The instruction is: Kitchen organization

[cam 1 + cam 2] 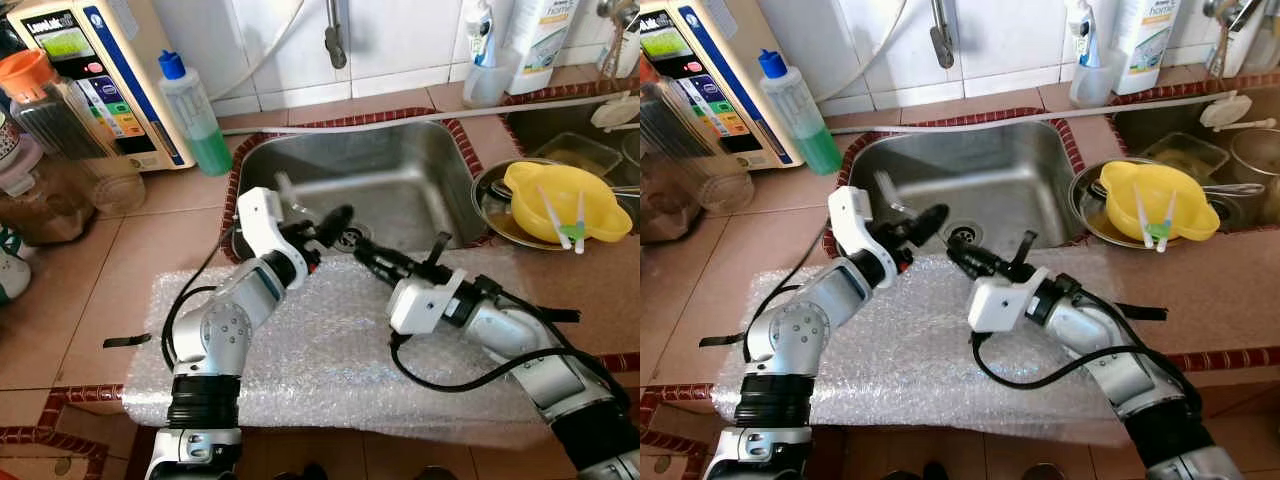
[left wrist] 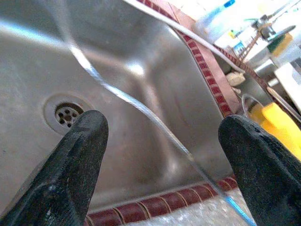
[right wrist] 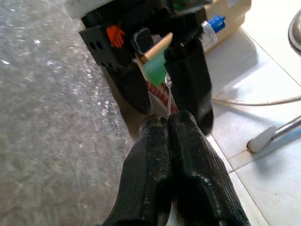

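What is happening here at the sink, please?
The robot reaches both arms over bubble wrap to the near edge of the sink. The left gripper is open, and something thin and shiny, which I cannot identify, runs between its fingers. The right gripper is shut, its tips close to the left one.

My right gripper [image 3: 168, 123] has its two black fingers pressed together at lower centre. Just beyond them is my left gripper [image 3: 162, 77], bubble wrap [image 3: 51, 108] fills the frame's left, white tiles [image 3: 263, 141] the right.
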Motion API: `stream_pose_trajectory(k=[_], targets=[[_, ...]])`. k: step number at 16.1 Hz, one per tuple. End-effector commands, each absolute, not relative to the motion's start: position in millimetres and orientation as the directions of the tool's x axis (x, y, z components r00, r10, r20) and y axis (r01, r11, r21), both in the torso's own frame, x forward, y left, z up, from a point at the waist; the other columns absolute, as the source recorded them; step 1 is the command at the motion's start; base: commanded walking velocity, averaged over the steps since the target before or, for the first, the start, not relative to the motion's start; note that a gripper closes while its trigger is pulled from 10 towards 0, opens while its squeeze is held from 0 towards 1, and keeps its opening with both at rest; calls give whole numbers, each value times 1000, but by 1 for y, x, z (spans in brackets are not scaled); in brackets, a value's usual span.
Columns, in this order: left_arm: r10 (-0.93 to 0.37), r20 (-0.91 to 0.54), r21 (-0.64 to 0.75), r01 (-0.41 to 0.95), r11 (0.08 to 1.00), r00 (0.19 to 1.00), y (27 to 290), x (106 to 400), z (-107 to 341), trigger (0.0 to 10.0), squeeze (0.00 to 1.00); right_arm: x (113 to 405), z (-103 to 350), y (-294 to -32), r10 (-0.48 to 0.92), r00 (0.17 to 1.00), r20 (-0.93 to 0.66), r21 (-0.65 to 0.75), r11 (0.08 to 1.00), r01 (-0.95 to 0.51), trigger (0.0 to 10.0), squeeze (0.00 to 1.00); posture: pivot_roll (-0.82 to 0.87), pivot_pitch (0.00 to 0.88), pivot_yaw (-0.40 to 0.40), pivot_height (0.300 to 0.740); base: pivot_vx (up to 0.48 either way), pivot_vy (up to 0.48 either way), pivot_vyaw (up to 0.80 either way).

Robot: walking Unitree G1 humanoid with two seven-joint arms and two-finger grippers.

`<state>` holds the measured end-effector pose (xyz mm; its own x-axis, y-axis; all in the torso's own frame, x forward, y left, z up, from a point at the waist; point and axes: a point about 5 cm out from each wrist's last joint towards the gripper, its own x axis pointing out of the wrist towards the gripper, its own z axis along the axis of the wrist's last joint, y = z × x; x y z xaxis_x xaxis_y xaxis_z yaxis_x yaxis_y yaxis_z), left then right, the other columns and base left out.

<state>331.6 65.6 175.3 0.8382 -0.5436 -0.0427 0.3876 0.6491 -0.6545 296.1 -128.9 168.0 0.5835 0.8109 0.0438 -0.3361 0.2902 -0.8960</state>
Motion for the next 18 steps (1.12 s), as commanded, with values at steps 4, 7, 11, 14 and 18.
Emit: stream_pose_trajectory(k=[4,7,11,14,18], targets=[[-544,-9,-655,407,637,839,66,330,184,10000,0,296,171,-117,839,540,73,-904,285,-320,0,0,-326,174,207,740,0,0,0],[-538,13,-668,408,623,843,67,329,186,0,0,294,169,-115,841,534,87,-902,295,-317,0,0,-327,176,212,740,0,0,0],[-518,10,-665,393,635,855,69,331,186,0,0,291,166,-114,837,539,97,-897,308,-317,0,0,-331,177,218,740,0,0,0],[-497,-6,-679,362,639,868,71,335,185,0,0,285,161,-112,835,541,100,-888,319,-330,0,0,-333,178,219,740,0,0,0],[-479,-3,-687,346,639,878,70,338,186,0,0,283,160,-114,836,540,95,-890,314,-329,0,0,-332,180,217,740,0,0,0]])
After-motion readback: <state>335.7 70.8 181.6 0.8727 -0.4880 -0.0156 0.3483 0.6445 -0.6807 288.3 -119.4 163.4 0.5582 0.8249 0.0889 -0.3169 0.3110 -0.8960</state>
